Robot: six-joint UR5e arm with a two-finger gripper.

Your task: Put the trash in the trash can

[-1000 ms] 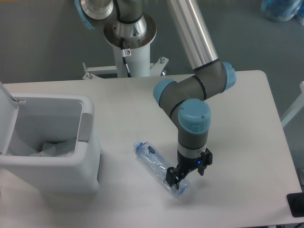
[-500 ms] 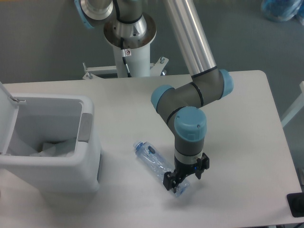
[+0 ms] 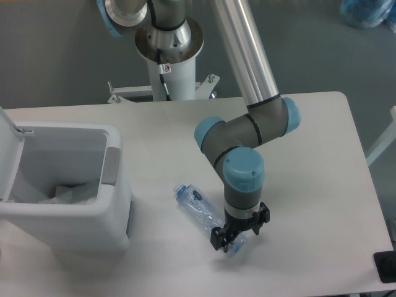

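Note:
A crushed clear plastic bottle (image 3: 198, 206) lies flat on the white table, running diagonally from its bluish upper-left end to the lower right. My gripper (image 3: 237, 234) points straight down over the bottle's lower-right end. Its fingers stand apart on either side of the bottle, so it is open. The bottle's lower end is partly hidden under it. At the left stands the trash can (image 3: 112, 166), a boxy white bin with its lid raised. A crumpled white wrapper (image 3: 67, 193) lies inside it.
The arm's white pedestal (image 3: 169, 68) stands behind the table's far edge. A black object (image 3: 385, 266) sits off the table's front right corner. A blue bundle (image 3: 365, 12) lies on the floor at the top right.
The gripper has moved a little left and lower, settling around the bottle's lower-right end. Neither the bottle nor the bin has moved.

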